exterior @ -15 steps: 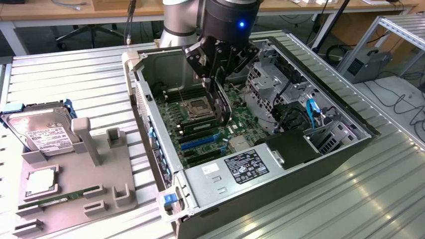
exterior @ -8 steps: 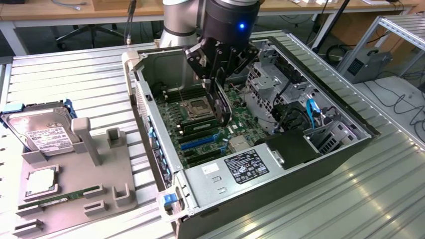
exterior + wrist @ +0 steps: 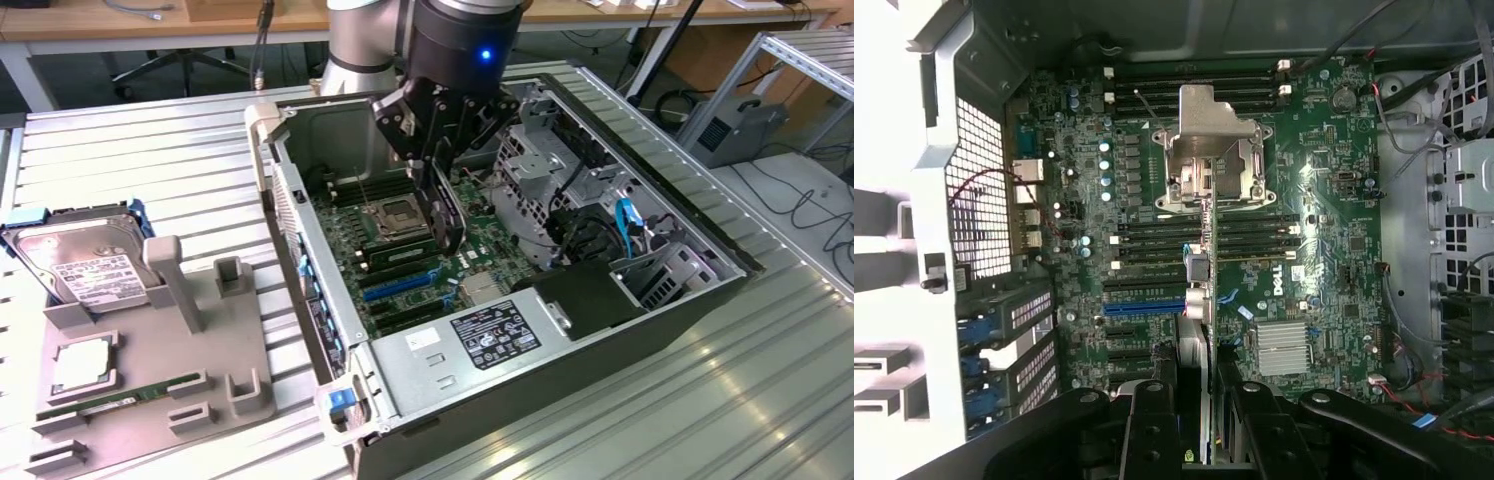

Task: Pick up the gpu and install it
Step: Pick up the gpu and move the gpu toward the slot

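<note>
Gpu (image 3: 446, 207) held edge-on (jaws clamped), over motherboard (image 3: 1324, 250), drive cage (image 3: 534, 165) beside.

Metal table (image 3: 147, 150) carries computer case (image 3: 587, 385) and grey fixture (image 3: 147, 350).

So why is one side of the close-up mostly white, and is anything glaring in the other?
Wrist view: the table beyond the case's perforated wall washes out to white; the motherboard is dimmer, with small glints. Exterior view: a blue light glows on the arm, and the metal table shows pale glare streaks.
</note>
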